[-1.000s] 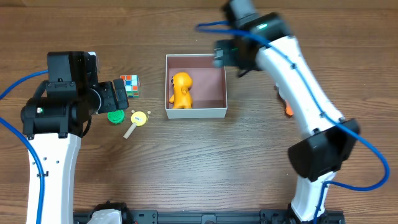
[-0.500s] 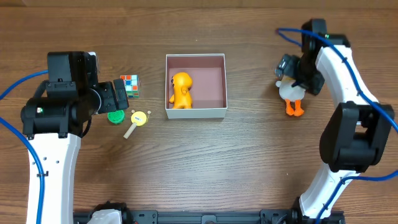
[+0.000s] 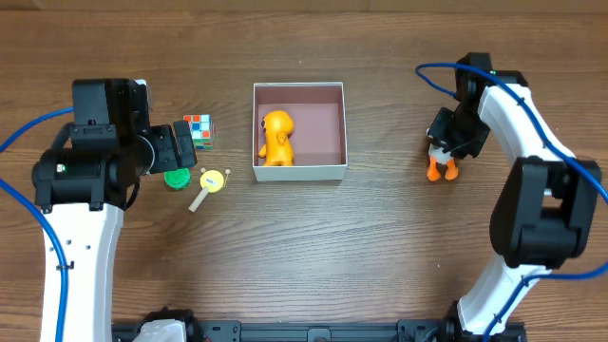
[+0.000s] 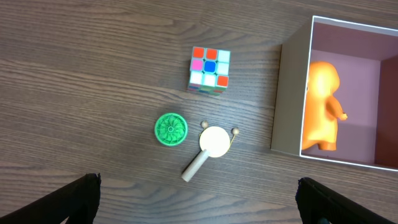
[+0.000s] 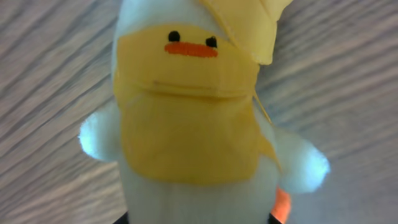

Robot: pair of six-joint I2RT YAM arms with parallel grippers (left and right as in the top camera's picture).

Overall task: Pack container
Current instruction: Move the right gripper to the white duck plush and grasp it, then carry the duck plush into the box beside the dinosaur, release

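Observation:
The container, a shallow white-walled box with a pinkish-brown inside, sits at the table's middle with an orange figure lying in its left half. To the right, a white plush duck with orange feet lies on its back on the table, and my right gripper is shut on it. In the right wrist view the duck fills the frame, its yellow bib and face toward the camera, with the fingers just showing at the bottom on either side. My left gripper hovers open over bare wood, left of the container.
Left of the container lie a colour cube, a green ridged disc and a small yellow rattle drum on a stick. In the left wrist view all three, cube, disc and drum, lie ahead of the open fingers.
My right arm swung from over the container's far right corner out to the duck, lowered onto it and shut. The duck shifted slightly left. The left arm stayed still.

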